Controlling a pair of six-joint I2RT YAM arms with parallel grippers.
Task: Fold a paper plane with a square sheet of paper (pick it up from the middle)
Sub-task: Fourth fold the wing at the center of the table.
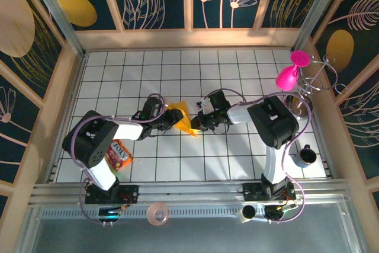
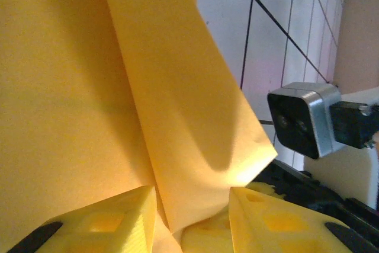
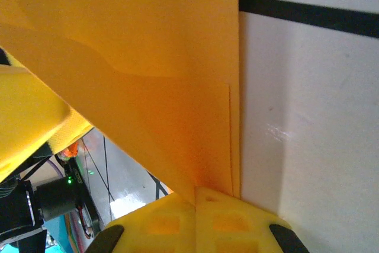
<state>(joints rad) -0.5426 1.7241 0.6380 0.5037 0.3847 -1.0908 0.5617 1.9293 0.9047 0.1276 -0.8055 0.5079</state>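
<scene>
1. The square sheet of paper (image 1: 182,118) is held up off the middle of the table, standing on edge between the two arms. It already has folds in it. Nearer, toward the near-left corner, lies a snack packet (image 1: 120,155). A dark mug (image 1: 308,156) stands by the right edge. Both are well apart from the paper.
2. Left gripper (image 1: 169,117): in its wrist view (image 2: 190,192) the yellow fingers (image 2: 118,217) stand apart, unclamped. A folded flap of the paper (image 2: 89,87) runs down between them.
3. Right gripper (image 1: 198,124): its jaws are pressed together (image 3: 195,197), pinching the paper (image 3: 148,57) where its layers meet.
4. The step in hand looks like setting the next crease. To do it well, I judge:
   - the right pinch should hold firm as the anchor;
   - the left fingers should close right on the fold line, not beside it;
   - the overlapping edges should be lined up before any pressing;
   - the sheet should be kept held up between the two grippers to sharpen the crease.
5. Hard to make out:
   - how many layers there are, and which corner each gripper has;
   - whether either left pad touches the flap;
   - the paper's lower tip, which may or may not rest on the table;
   - the wire parts around the pink balloon-like figure (image 1: 288,75) at the far-right corner.
</scene>
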